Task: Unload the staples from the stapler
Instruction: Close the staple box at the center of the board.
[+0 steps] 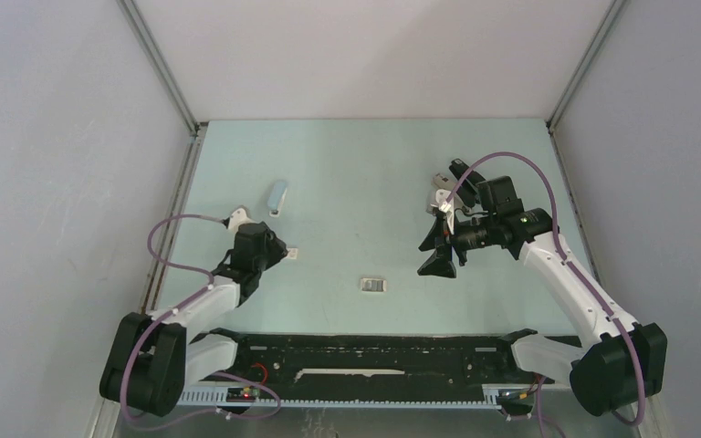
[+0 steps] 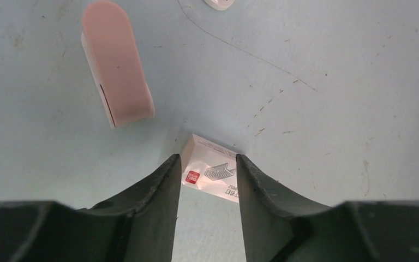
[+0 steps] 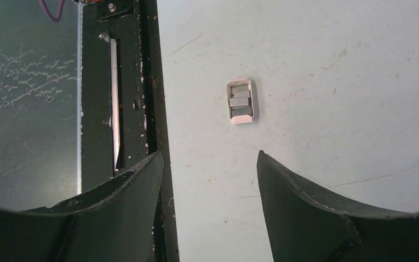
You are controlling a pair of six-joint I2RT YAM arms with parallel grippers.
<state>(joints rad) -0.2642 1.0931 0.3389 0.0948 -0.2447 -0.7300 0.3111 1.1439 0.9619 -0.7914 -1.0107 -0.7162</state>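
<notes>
The stapler lies closed on the pale green table; in the left wrist view it is a pink rounded block at the upper left. No loose staples show. My left gripper is low on the table, nearer than the stapler. Its jaws stand part open, with the tips on either side of a small white staple box with a red label. I cannot tell if they touch it. My right gripper is open and empty above the table.
A small white-and-grey rectangular box lies mid-table, ahead of the right fingers in the right wrist view. The black rail between the arm bases runs along the near edge. Grey walls enclose the table.
</notes>
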